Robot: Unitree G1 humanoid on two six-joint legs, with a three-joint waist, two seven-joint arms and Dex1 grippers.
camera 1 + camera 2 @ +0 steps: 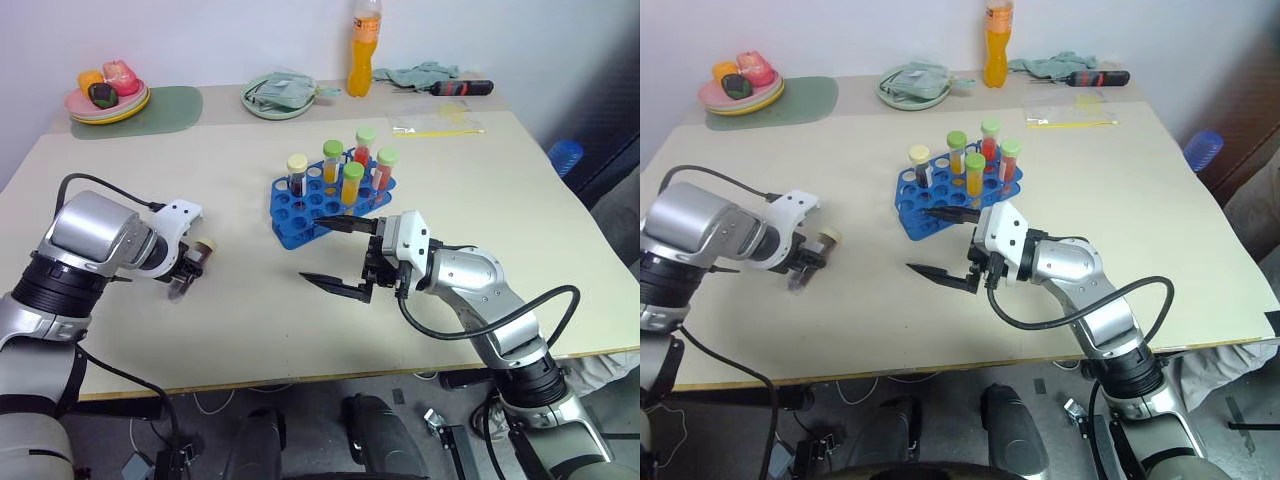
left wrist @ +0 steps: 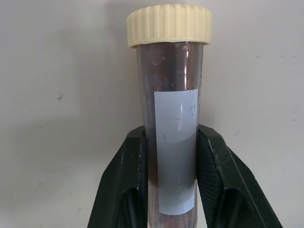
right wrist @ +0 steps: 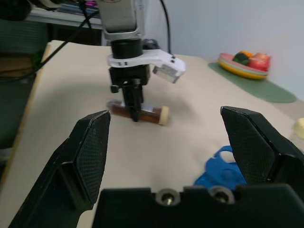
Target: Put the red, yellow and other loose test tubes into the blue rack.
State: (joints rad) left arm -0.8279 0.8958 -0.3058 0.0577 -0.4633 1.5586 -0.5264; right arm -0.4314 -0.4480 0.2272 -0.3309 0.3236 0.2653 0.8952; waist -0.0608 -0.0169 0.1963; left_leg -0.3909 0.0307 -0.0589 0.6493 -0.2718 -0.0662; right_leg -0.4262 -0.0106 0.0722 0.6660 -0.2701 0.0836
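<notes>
Left gripper (image 1: 186, 272): points down at the table on the robot's left side; its two black fingers (image 2: 130, 183) are clamped on the maroon tube, one on each side of the tube's body.
Maroon tube (image 2: 173, 133): clear tube with dark maroon liquid, a cream ribbed cap and a white label; it lies on its side on the table, held across its middle, cap end toward the blue rack.
Right gripper (image 1: 338, 255): held level above the table, pointing toward the robot's left; its fingers stand wide apart and hold nothing.
Right gripper position: just in front of the near edge of the blue rack, apart from the maroon tube.
Blue rack (image 1: 290, 215): stands near the middle of the table, its top a grid of round holes, several of the near holes unfilled.
Tubes in rack: five capped tubes stand upright in the far part of the rack; one has a cream cap (image 1: 297, 163) and dark contents, the others have green caps with yellow, orange or red liquid.
Table (image 1: 250, 330): pale beige top.
Far edge of table: an orange bottle (image 1: 364, 50), a pale green plate (image 1: 280, 108) with cloth on it, and stacked plates of toy food (image 1: 107, 92) on a green mat.
</notes>
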